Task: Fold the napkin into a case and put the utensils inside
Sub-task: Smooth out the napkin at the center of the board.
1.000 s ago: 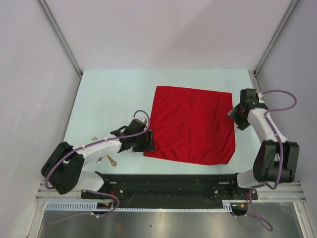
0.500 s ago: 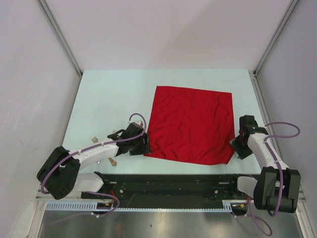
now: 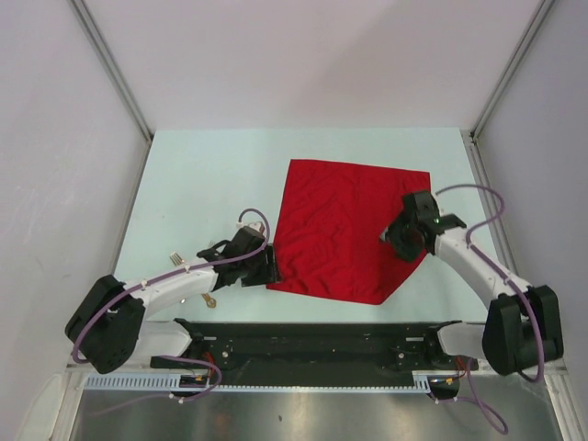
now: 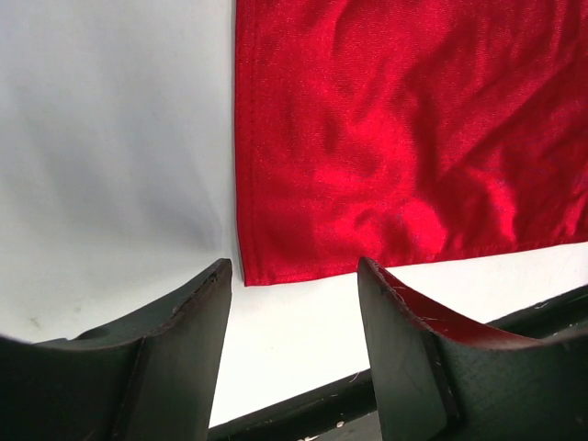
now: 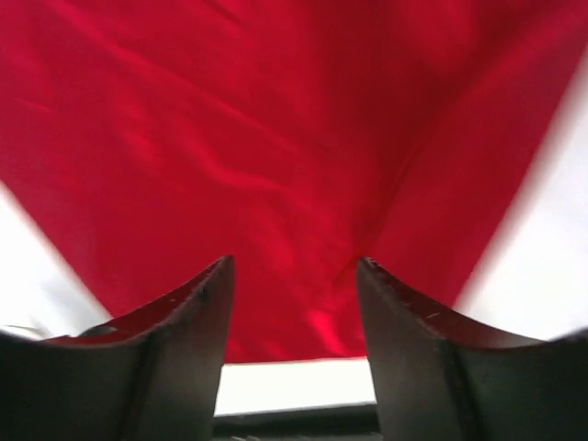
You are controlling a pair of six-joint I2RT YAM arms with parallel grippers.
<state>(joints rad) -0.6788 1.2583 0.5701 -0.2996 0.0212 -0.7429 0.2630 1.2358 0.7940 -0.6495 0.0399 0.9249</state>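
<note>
The right gripper (image 3: 397,234) has swung in from the right edge of the table (image 3: 202,184) over the napkin (image 3: 335,230), whose near right corner now folds inward on a slant. Its jaws are spread. The left gripper (image 3: 273,266), also spread, stays at the near left corner.

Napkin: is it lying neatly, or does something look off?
The napkin has its near right corner turned in under the right gripper, so that edge runs diagonally instead of square. The rest lies flat, lightly wrinkled.
</note>
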